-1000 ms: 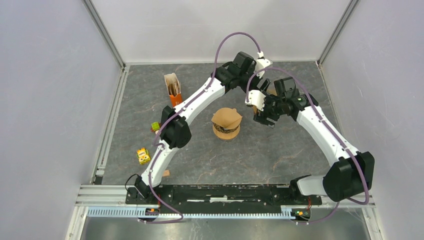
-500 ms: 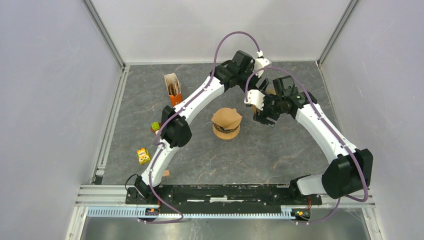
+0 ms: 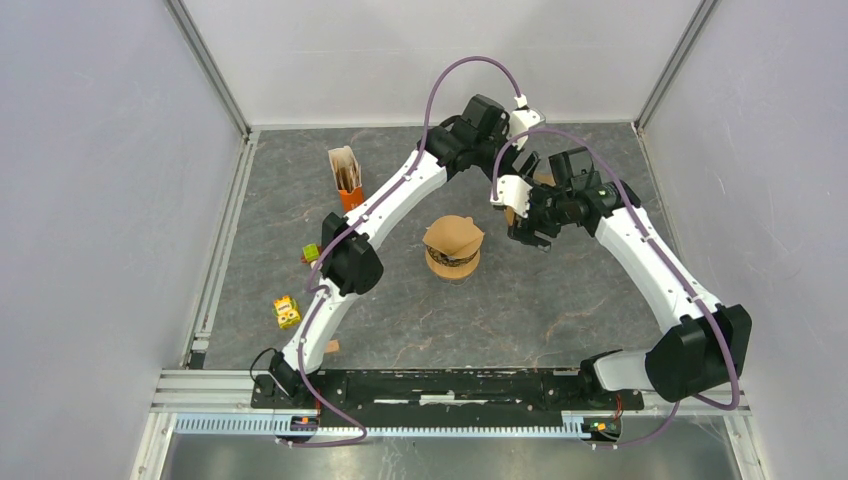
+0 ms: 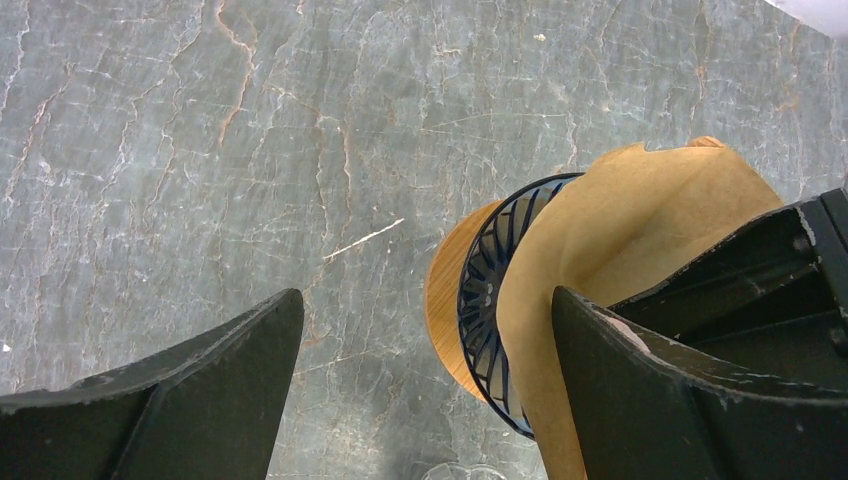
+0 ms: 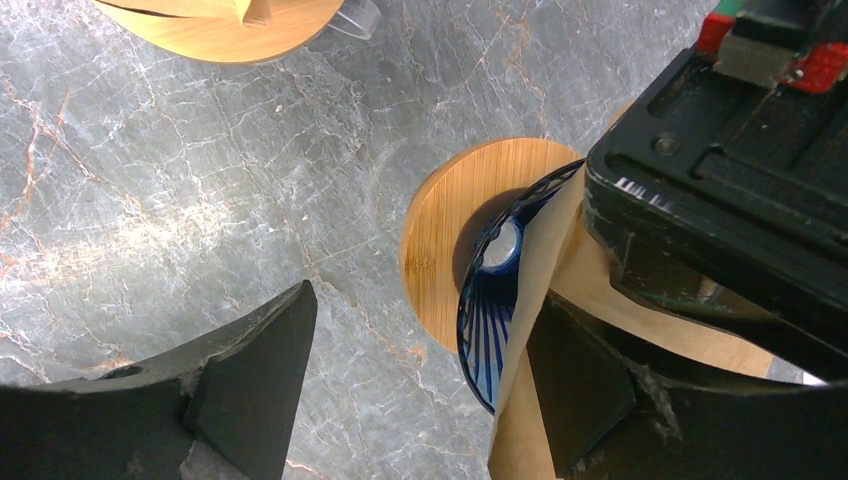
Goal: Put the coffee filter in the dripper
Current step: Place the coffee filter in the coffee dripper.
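A blue ribbed dripper (image 4: pixel 488 300) on a round wooden base (image 4: pixel 445 290) stands at the back right of the table. The brown paper coffee filter (image 4: pixel 640 220) sits in it, bulging up over the rim. My left gripper (image 4: pixel 427 295) hangs open above it, its right finger beside the filter's outer face and its left finger over bare table. My right gripper (image 5: pixel 427 292) is open too. Its right finger lies against the filter (image 5: pixel 515 400) at the dripper (image 5: pixel 490 330), its left finger well clear. From above, both grippers (image 3: pixel 523 168) (image 3: pixel 526 232) hide most of this dripper.
A second dripper with a brown filter (image 3: pixel 453 243) stands mid-table, just left of my right gripper. An orange holder with papers (image 3: pixel 345 180), a green cube (image 3: pixel 311 252) and a yellow box (image 3: pixel 287 312) lie to the left. Walls close in the back and both sides.
My left gripper has opened a little wider and risen slightly. The right gripper has risen a touch, its jaws unchanged.
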You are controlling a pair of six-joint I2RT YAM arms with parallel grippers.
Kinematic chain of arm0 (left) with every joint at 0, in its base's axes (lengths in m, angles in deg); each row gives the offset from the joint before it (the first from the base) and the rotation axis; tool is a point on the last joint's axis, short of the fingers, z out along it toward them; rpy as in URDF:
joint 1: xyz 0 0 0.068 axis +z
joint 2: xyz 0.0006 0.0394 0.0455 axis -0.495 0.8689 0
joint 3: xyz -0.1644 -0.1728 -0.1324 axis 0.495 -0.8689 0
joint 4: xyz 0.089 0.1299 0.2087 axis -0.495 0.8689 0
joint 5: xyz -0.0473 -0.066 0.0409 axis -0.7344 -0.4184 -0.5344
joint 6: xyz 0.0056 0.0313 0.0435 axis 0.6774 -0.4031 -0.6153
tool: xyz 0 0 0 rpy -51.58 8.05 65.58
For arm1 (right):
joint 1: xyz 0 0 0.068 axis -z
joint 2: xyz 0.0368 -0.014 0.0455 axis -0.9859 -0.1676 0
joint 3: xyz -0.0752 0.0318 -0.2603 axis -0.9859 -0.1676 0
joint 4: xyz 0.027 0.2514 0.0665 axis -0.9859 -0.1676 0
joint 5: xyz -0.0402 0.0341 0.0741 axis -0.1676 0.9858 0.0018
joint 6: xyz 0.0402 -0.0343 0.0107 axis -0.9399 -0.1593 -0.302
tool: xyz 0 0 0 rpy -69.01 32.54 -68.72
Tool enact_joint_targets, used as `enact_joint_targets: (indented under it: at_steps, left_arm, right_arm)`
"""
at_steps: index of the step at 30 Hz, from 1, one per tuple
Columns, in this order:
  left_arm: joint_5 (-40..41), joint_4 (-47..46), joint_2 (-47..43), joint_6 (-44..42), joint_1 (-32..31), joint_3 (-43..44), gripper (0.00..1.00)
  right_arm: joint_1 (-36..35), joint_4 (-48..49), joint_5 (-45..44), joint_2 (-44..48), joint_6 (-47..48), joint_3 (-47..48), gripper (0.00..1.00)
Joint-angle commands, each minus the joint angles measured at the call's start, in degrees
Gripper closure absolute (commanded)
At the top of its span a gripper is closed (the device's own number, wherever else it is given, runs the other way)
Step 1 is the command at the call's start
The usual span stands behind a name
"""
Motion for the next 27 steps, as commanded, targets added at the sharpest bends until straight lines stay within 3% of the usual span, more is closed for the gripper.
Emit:
enact_joint_targets:
  at_steps: [1, 27]
  left_arm:
    - [-3.8, 0.0, -3.2, -0.7, -1.0, 2.8, 0.00]
    - [-3.2, 0.3, -7.0, 2.2, -0.1, 4.6, 0.00]
  right_arm:
    - [0.9, 0.4, 1.4, 0.9, 0.2, 2.1, 0.19]
    - [5.8, -0.1, 8.1, 4.0, -1.0, 3.9, 0.17]
